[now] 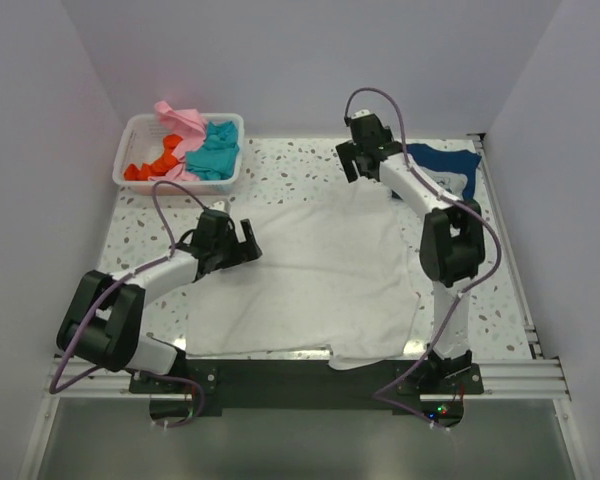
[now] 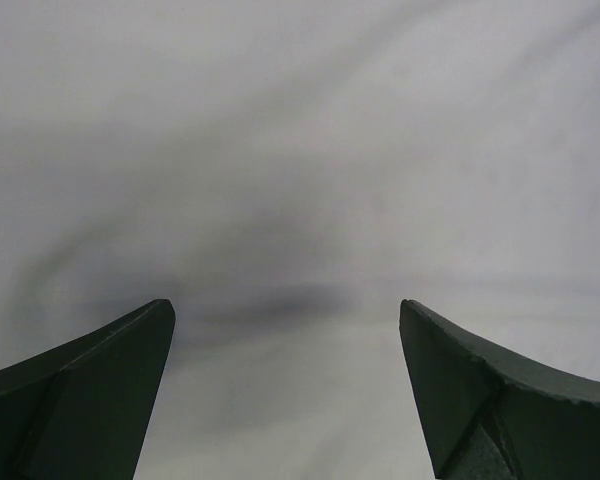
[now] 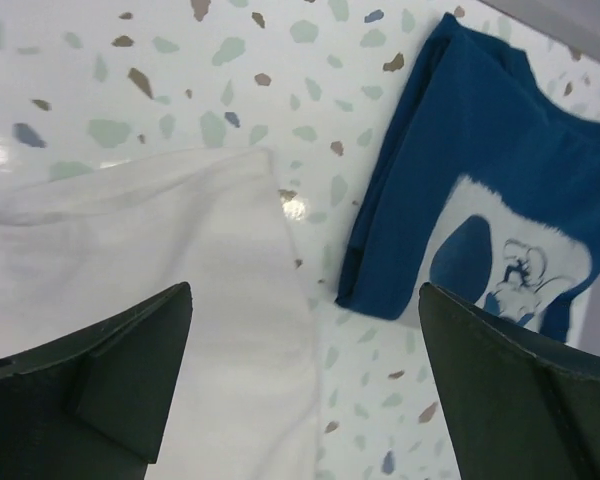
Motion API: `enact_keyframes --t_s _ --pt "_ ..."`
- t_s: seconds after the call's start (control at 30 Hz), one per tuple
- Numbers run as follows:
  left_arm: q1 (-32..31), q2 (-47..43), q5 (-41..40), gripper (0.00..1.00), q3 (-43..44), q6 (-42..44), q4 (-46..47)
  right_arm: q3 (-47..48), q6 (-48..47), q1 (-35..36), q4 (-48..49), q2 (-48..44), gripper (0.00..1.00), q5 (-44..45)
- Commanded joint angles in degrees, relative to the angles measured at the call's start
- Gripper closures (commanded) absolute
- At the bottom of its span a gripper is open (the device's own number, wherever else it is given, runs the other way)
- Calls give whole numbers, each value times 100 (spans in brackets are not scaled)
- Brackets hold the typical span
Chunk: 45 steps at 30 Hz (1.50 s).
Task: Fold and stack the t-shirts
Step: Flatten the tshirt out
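A plain white t-shirt (image 1: 315,275) lies spread flat across the middle of the table. My left gripper (image 1: 242,243) is open and empty at the shirt's left edge; white cloth (image 2: 300,150) fills its wrist view. My right gripper (image 1: 358,165) is open and empty over the shirt's far right corner (image 3: 180,260). A folded navy blue t-shirt with a white cartoon print (image 1: 445,165) lies at the far right, and also shows in the right wrist view (image 3: 470,200). Pink (image 1: 180,118), teal (image 1: 216,152) and orange (image 1: 155,162) t-shirts lie bunched in a basket.
A white slotted plastic basket (image 1: 135,135) stands at the table's far left corner. The speckled tabletop (image 1: 290,165) shows between the basket and the right arm. White walls close in on the left, back and right.
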Motion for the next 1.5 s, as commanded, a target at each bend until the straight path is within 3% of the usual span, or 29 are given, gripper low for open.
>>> enact_keyframes --t_s 0.0,0.13,0.23,0.4,0.9,1.47 --pt "1 -335 -305 0 367 34 -452 -801 1627 5 -370 -1180 1 -720" --pt "36 -336 -972 0 648 -1 -909 -1937 2470 -3 -431 -1956 1 -984" --pt "98 -143 -1254 0 860 25 -1121 -2579 2595 -3 -572 -2281 1 -1178" --pt "256 401 -1176 0 1079 78 -998 -3291 2622 5 -651 -2432 1 -1249" --pt "696 1659 -772 0 1431 219 -708 -2801 2569 -38 -607 -904 1 -1266" --pt "801 1994 -746 0 1888 236 -716 -1790 2306 -320 -651 -6 1 -1407"
